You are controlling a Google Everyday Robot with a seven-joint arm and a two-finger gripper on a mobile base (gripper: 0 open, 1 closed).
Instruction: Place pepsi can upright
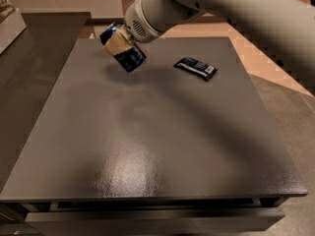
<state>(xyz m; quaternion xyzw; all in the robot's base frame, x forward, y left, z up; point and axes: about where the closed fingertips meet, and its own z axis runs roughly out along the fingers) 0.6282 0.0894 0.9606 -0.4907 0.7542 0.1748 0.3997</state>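
Pincer: the pincer [118,43] is over the far-left part of the tabletop [147,146], its tan fingers [114,44] clamped around the middle of the pepsi can [132,59].
Pepsi can: tilted, one end up toward the far left and the other down toward the near right; it appears lifted off the surface, with a soft shadow under it.
Arm: the pale arm [206,4] comes in from the upper right and crosses above the far edge.
Far edge: just behind the can and the pincer.
Left edge: near the can, running along a dark adjoining surface [34,58].
Snack packet: a flat dark blue snack packet [196,68] lies to the right of the can, well apart from it and inside the far-right corner.
Right edge: well apart from the can, beyond the packet.
Open room: a broad bare stretch of tabletop spreads from the can's shadow down to the near edge and across to both sides.
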